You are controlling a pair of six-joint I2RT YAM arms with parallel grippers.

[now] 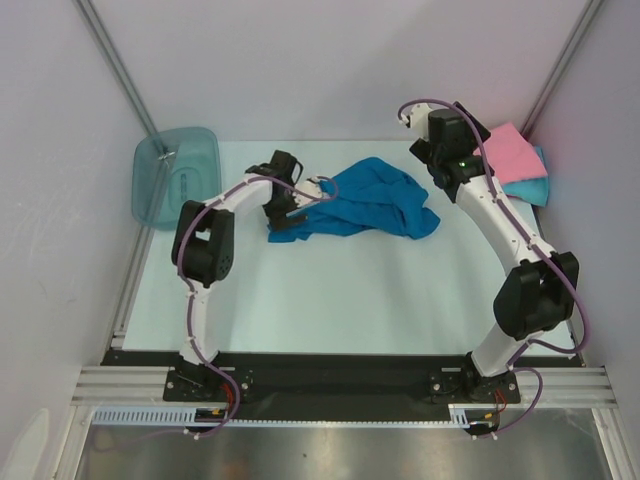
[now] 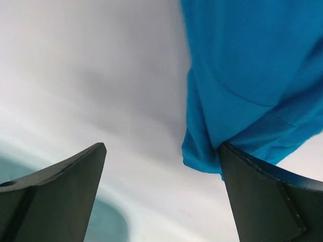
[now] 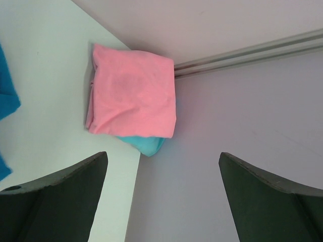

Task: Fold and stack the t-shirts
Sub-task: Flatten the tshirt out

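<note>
One pale table (image 1: 350, 300) carries everything, so I'll work down from it. The biggest thing on it is the deep blue shirt (image 1: 375, 200), lying in a rumpled heap toward the far middle with no fold put into it. At the far left corner sits a see-through teal bin (image 1: 175, 175), with no cloth showing in it. At the far right corner, against the wall, the pink shirt (image 3: 133, 91) lies folded into a neat square on top of the turquoise shirt (image 3: 146, 143), which shows only as a sliver at one edge.

By my reckoning the job is about two thirds done: pink and turquoise look folded and stacked, while the blue one needs spreading, folding and carrying over to that pile.

The left gripper (image 2: 162, 146) sits at the blue shirt's left edge, jaws spread wide and nothing between them. A hem hangs right by one finger; whether it touches I cannot tell. The right gripper (image 3: 164, 154) hovers over the far right corner, looking at the pile, jaws likewise spread wide and empty.

The count:
- Table: one
- Bin: one
- Shirts: three (one blue, one pink, one turquoise)
- Folded piles: one
- Arms: two, with one gripper each
</note>
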